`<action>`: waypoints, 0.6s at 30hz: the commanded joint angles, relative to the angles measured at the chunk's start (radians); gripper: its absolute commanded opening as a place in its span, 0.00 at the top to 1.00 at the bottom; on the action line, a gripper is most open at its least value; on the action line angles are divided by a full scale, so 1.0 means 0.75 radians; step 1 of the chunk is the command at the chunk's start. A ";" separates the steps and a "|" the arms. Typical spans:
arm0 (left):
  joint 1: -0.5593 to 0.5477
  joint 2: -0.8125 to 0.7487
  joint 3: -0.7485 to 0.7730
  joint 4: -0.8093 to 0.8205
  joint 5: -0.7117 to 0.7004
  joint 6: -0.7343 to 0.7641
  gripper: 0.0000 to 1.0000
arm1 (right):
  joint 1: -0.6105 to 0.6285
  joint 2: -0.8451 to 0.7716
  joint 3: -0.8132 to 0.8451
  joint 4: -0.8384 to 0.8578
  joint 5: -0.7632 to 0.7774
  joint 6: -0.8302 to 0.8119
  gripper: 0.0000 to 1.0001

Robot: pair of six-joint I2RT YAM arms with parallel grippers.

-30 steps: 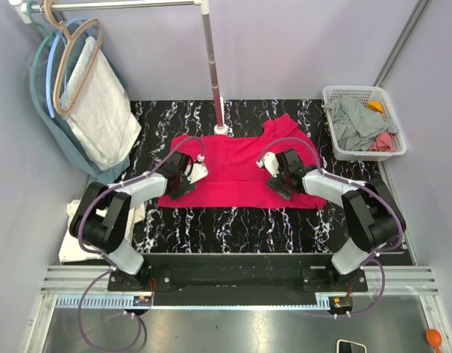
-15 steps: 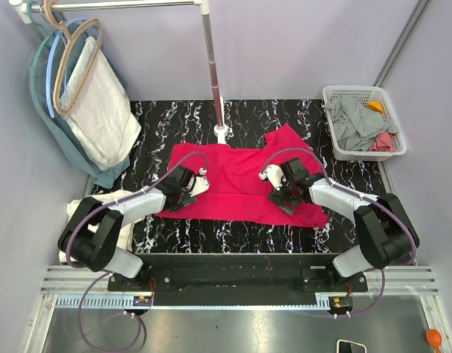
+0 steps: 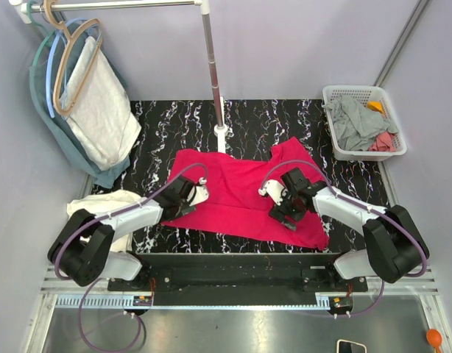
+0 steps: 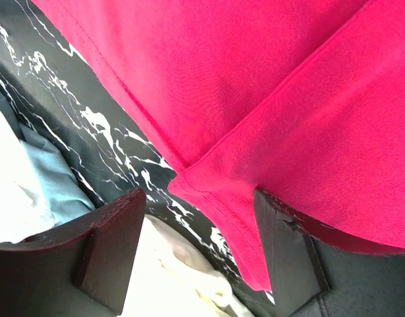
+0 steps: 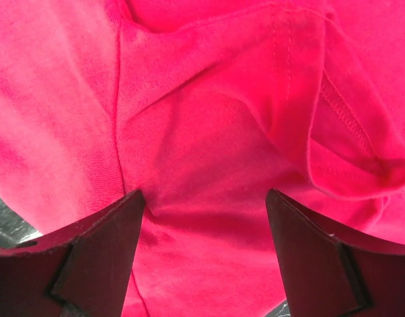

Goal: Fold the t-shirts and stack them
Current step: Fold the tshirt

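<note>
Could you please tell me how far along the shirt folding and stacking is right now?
Done: the cream-white shirt is folded at the table's left edge. In hand: the red t-shirt lies rumpled on the table, with the left pincer and right pincer open over it. Left: folding it, then the grey shirt and pink shirt in the basket.

Fixed view high above, wrist views close, perhaps downward, sharing red t-shirt [image 3: 233,193]

The cream-white t-shirt [image 3: 110,200] lies partly hidden behind the left arm [image 3: 132,216].
</note>
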 commanded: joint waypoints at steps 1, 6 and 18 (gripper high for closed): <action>-0.028 -0.012 -0.141 -0.243 0.113 -0.098 0.26 | 0.021 0.006 -0.037 -0.129 -0.042 -0.036 0.16; -0.044 -0.082 -0.196 -0.298 0.121 -0.120 0.26 | 0.025 0.008 -0.041 -0.131 -0.048 -0.040 0.16; -0.061 -0.189 -0.210 -0.470 0.217 0.039 0.25 | 0.031 -0.010 -0.037 -0.164 -0.033 -0.081 0.15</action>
